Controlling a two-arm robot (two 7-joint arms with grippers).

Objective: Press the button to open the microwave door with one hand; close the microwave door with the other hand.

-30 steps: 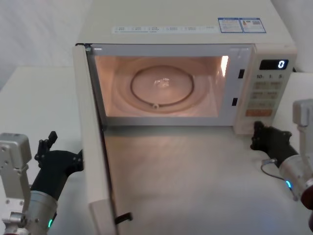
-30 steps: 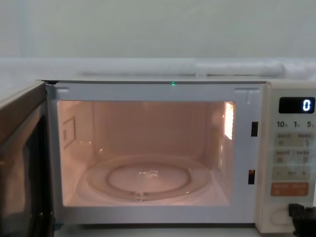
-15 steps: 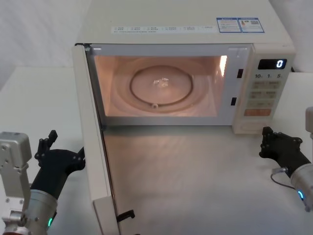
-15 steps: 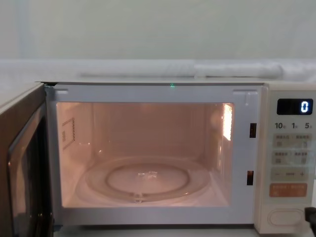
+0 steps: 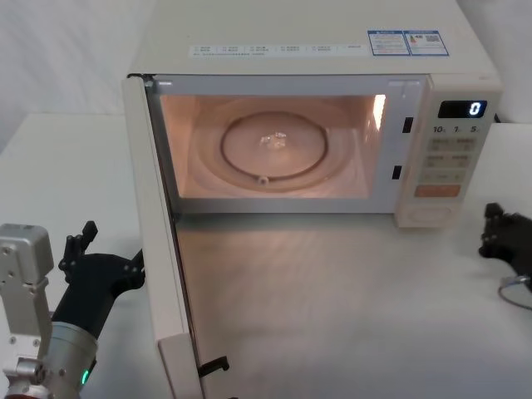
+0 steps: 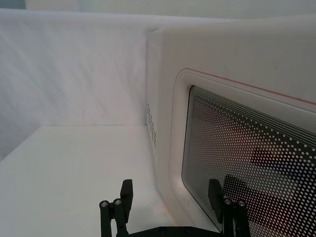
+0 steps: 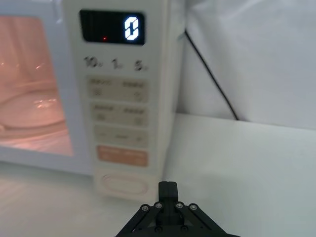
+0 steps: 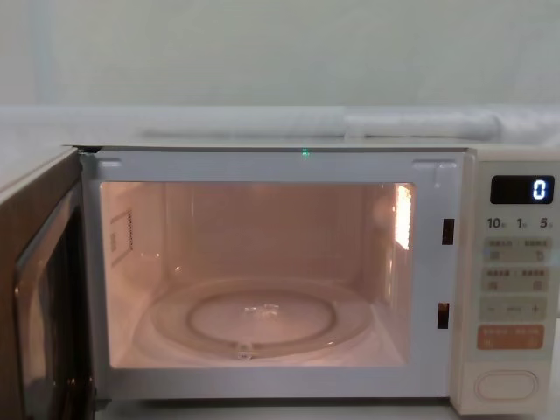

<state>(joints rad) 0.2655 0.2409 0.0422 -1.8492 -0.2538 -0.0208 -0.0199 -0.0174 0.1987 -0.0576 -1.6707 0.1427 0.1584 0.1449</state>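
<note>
The cream-white boxy microwave [image 5: 307, 108] stands with its wide cream door [image 5: 162, 249] swung fully open to the robot's left, its black display [image 7: 112, 27] reading "0" above the marks "10", "1" and "5", and blue-and-white labels [image 5: 408, 42] on its top too small to read. The left wrist view shows the door's outer face with its dotted dark window [image 6: 252, 163] and thin pink outline, and the black left gripper [image 6: 170, 210] spread wide just beside it. The right wrist view shows the large unmarked cream oval button [image 7: 122, 185] under an orange rectangular key [image 7: 122, 156], with the black right gripper [image 7: 168, 190] drawn narrow, fingers together, near the button but apart from it.
</note>
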